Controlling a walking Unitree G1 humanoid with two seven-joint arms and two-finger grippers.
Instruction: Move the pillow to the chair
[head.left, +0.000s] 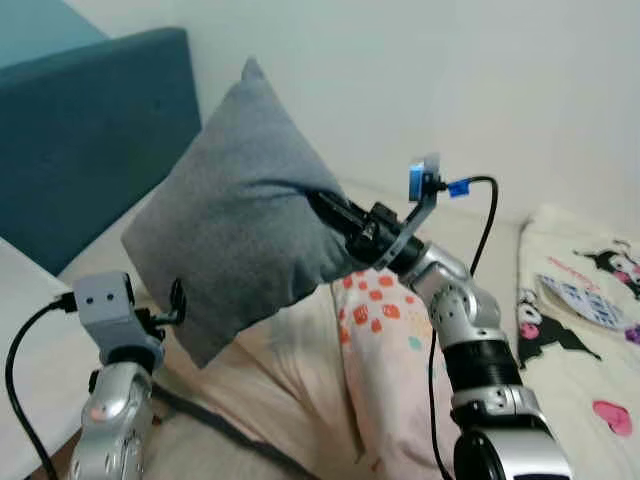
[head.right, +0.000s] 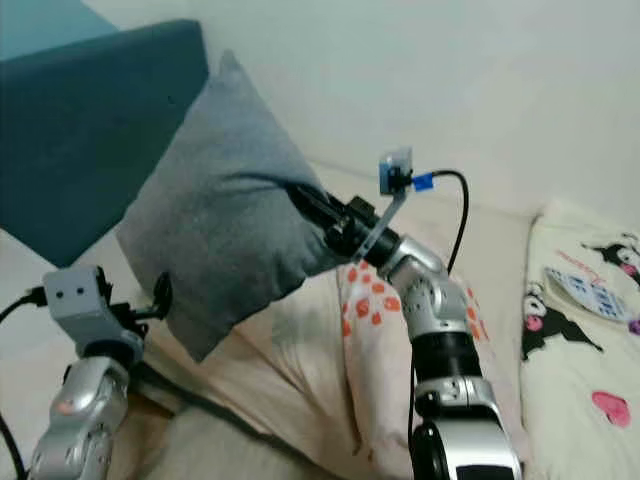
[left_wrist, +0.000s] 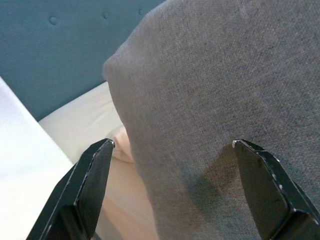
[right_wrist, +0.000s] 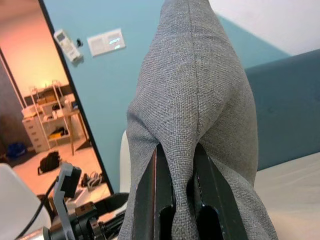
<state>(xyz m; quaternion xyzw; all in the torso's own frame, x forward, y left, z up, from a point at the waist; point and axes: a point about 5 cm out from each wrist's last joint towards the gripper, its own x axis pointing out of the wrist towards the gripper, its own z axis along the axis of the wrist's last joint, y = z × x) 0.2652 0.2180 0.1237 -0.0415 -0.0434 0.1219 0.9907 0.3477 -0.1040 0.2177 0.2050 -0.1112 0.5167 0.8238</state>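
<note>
A grey pillow (head.left: 240, 210) hangs in the air above the bed, tilted with one corner pointing up. My right gripper (head.left: 325, 205) is shut on its right edge, and the fabric bunches between the two fingers (right_wrist: 162, 170) in the right wrist view. My left gripper (head.left: 178, 300) is open at the pillow's lower left corner. In the left wrist view its two fingers (left_wrist: 95, 170) stand wide apart with the grey cloth (left_wrist: 215, 85) just ahead of them; I cannot tell whether they touch it.
A teal headboard (head.left: 90, 130) stands behind the pillow on the left. Below lie a peach blanket (head.left: 300, 380), a cushion with orange dots (head.left: 385, 310) and a cartoon-print sheet (head.left: 590, 330). A white surface (head.left: 20, 330) borders the bed at the left.
</note>
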